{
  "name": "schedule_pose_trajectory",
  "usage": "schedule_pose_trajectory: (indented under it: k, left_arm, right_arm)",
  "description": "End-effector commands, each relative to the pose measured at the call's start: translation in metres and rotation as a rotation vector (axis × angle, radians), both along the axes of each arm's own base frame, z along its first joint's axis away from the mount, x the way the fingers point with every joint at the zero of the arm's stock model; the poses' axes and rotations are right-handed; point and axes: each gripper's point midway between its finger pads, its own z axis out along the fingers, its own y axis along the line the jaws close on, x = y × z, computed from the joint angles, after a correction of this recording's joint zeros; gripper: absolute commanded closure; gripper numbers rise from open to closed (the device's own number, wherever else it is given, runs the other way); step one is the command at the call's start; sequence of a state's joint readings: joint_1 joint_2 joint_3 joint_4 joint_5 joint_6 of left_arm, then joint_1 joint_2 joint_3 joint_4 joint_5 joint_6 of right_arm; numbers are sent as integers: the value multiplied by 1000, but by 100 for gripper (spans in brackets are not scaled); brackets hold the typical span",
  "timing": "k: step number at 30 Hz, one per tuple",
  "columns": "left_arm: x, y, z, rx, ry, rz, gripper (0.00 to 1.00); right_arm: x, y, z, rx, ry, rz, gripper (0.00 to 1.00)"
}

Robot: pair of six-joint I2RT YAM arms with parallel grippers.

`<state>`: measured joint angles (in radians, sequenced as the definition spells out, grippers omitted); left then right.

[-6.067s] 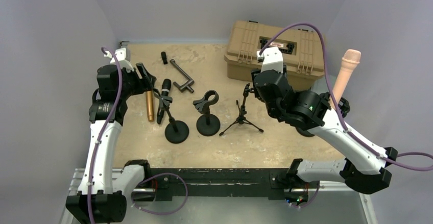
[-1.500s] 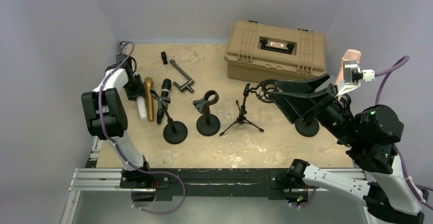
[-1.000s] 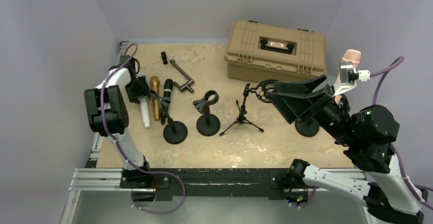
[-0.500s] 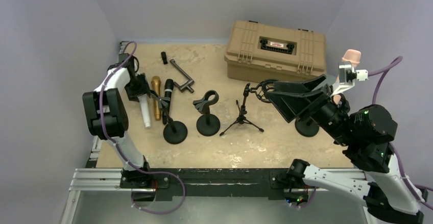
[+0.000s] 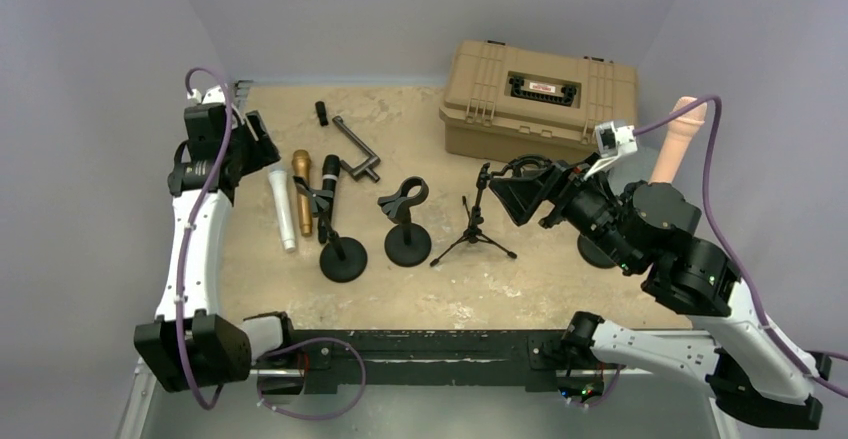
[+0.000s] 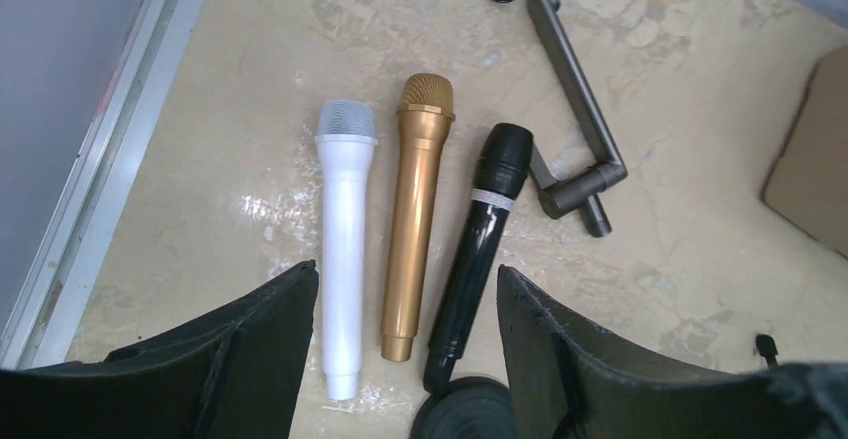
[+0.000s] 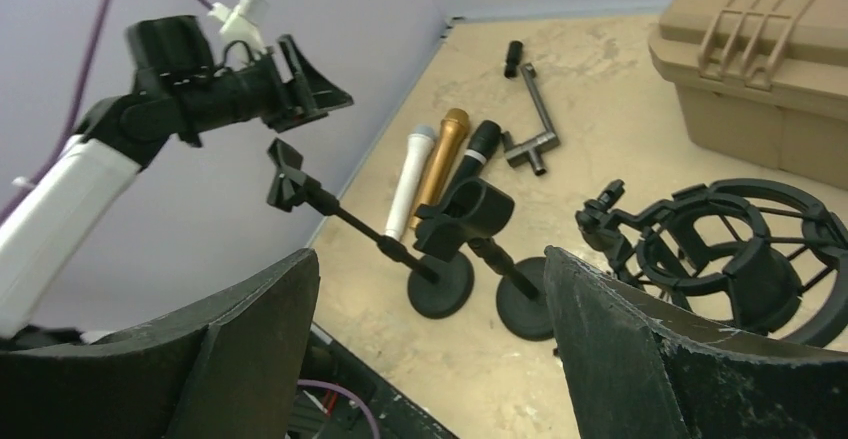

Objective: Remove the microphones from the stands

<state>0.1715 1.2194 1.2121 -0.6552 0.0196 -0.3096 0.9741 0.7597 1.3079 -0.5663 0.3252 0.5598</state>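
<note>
A pinkish microphone [image 5: 679, 137] stands upright in a stand at the far right, its base partly hidden behind my right arm. White [image 6: 345, 249], gold [image 6: 415, 219] and black [image 6: 485, 229] microphones lie side by side on the table at the left. My left gripper [image 6: 408, 267] hovers above them, open and empty; in the top view the left gripper [image 5: 262, 141] is up near the left wall. My right gripper [image 7: 432, 254] is open and empty, high over the table's middle. In the top view the right gripper [image 5: 510, 197] is beside the shock mount [image 5: 517, 173], left of the pinkish microphone.
Two round-base stands [image 5: 345, 257] [image 5: 407, 242] with empty clips and a small tripod [image 5: 474, 231] stand mid-table. A tan case [image 5: 540, 99] sits at the back right. A grey L-shaped bar [image 6: 575, 109] and a small black piece [image 5: 322, 113] lie at the back.
The left gripper has opened, leaving the white microphone on the table, and has risen back toward the left wall. The right arm has swung lower and leftward.
</note>
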Motion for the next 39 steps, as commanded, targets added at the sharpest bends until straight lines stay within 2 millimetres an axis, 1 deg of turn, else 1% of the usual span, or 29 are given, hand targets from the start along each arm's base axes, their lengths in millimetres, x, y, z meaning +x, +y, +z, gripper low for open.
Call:
schedule_pose_trajectory:
  k: [1, 3, 5, 7, 8, 10, 11, 12, 14, 17, 19, 20, 24, 25, 27, 29, 31, 32, 33, 35, 38, 39]
  left_arm:
    - [1, -22, 25, -17, -148, -66, 35]
    - [-3, -32, 39, -15, -214, -101, 35]
    - [-9, -44, 54, -9, -286, -147, 35]
    - [-15, -56, 69, -7, -367, -200, 35]
    - [-18, -64, 83, -7, -428, -233, 35]
    - [-24, -79, 94, -19, -496, -301, 35]
    - [-27, -86, 98, -25, -520, -334, 35]
    - [-30, -94, 102, -31, -541, -366, 35]
    - [-35, -108, 109, -44, -571, -432, 34]
    - [-44, -128, 118, -63, -613, -529, 32]
    - [-49, -138, 122, -72, -634, -581, 31]
    - [-51, -143, 123, -77, -638, -605, 30]
    - [-60, -164, 128, -110, -663, -702, 26]
    - [-62, -169, 129, -117, -665, -723, 25]
    - [-67, -177, 132, -127, -675, -761, 24]
    - [-71, -182, 134, -132, -687, -790, 23]
    - [-75, -187, 136, -136, -700, -811, 23]
    - [-78, -189, 136, -139, -707, -823, 23]
    - [-81, -192, 138, -143, -715, -837, 23]
    - [-86, -200, 139, -157, -721, -870, 23]
    - [-93, -209, 139, -150, -719, -908, 22]
    - [-94, -210, 138, -144, -717, -914, 22]
  right_arm:
    - [4, -19, 6, -19, -11, -79, 19]
    - [5, -19, 1, -31, -3, -83, 19]
    - [5, -14, -2, -38, 3, -62, 19]
    - [-1, 0, -4, -43, 2, 9, 17]
    - [-5, 9, -4, -42, -4, 61, 14]
    - [-14, 26, -7, -39, -9, 160, 4]
    - [-19, 34, -11, -40, -6, 210, 2]
    - [-23, 41, -14, -38, -3, 248, 1]
    - [-29, 55, -27, -22, 36, 314, 1]
    - [-46, 77, -48, 37, 115, 441, 1]
    - [-57, 86, -69, 84, 167, 508, 1]
    - [-59, 88, -79, 108, 188, 518, 1]
    - [-56, 87, -132, 150, 290, 468, 1]
    - [-54, 86, -150, 144, 323, 447, 1]
    - [-50, 84, -169, 159, 354, 404, 1]
    - [-39, 79, -187, 175, 381, 326, 1]
    - [-29, 72, -202, 211, 402, 246, 1]
    - [-28, 71, -209, 242, 419, 232, 1]
    - [-24, 71, -209, 291, 415, 213, 1]
    - [-13, 63, -221, 315, 425, 126, 6]
    - [-3, 60, -223, 302, 403, 77, 18]
    - [-2, 60, -223, 292, 406, 72, 18]
